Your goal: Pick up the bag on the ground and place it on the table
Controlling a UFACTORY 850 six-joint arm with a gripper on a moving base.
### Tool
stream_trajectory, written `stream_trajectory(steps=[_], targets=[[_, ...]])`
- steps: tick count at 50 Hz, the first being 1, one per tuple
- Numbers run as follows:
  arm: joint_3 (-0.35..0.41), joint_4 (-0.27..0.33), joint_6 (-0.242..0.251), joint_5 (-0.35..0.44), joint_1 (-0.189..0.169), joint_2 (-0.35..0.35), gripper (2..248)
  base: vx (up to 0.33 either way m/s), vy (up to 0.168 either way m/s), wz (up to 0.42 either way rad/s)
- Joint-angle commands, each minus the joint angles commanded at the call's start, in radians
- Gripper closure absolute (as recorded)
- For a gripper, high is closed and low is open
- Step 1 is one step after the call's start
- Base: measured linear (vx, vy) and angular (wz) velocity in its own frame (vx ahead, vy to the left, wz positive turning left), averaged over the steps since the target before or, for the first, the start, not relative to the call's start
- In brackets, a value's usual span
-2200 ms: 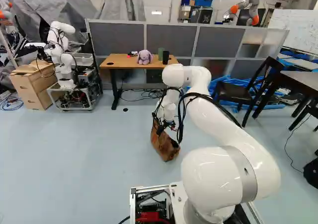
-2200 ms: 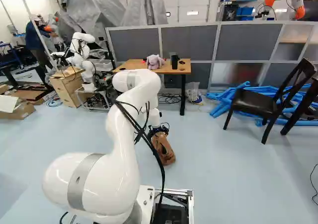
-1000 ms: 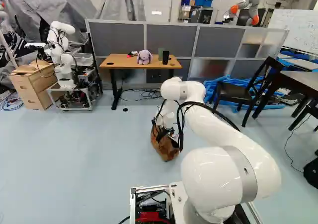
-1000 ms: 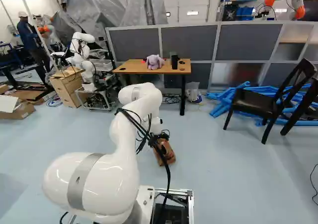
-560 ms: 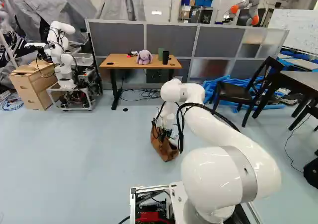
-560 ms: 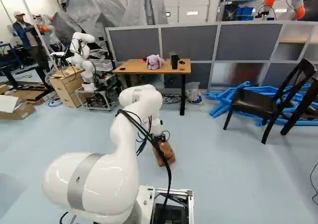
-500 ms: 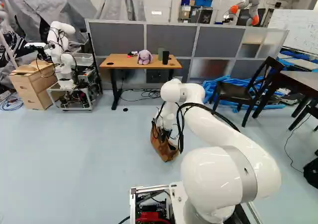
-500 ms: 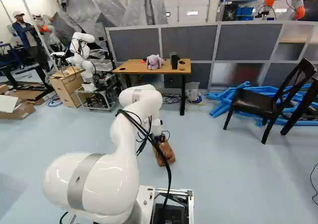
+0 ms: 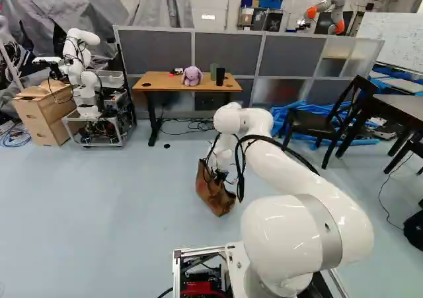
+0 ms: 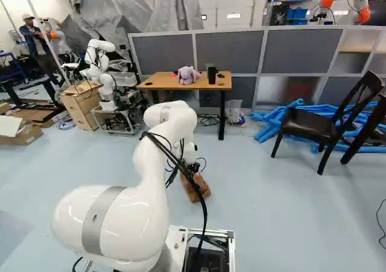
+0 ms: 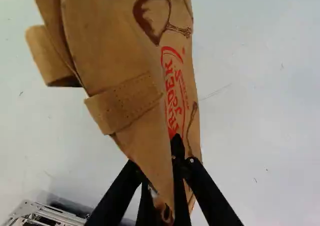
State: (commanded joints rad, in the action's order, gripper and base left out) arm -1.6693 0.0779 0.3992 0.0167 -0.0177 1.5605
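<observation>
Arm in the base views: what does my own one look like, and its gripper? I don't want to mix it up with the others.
Your arm is glossy white with thick, rounded segments and a silver-grey band around the big lower one. Black cables loop loosely along its outside. The gripper is black, built of slim, angular bars.

A plush (image 9: 192, 77) sits near a cup (image 9: 221, 77) — blue tubes (image 10: 269, 126) lie behind a chair (image 10: 309, 126) — a partition (image 10: 229, 52) stands beyond.
</observation>
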Motion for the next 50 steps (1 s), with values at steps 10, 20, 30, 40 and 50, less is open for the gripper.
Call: stream_trajectory(steps=[10, 20, 30, 40, 50], targets=[[0.037, 0.000, 0.000, 0.000, 0.000, -0.038, 225, 0.000, 0.000, 0.000], [0.073, 0.000, 0.000, 0.000, 0.000, -0.076, 225, 0.000, 0.000, 0.000], [0.108, 0.000, 0.000, 0.000, 0.000, -0.113, 225, 0.000, 0.000, 0.000], [0.142, 0.000, 0.000, 0.000, 0.000, -0.151, 225, 0.000, 0.000, 0.000], [0.175, 0.000, 0.000, 0.000, 0.000, -0.188, 225, 0.000, 0.000, 0.000]])
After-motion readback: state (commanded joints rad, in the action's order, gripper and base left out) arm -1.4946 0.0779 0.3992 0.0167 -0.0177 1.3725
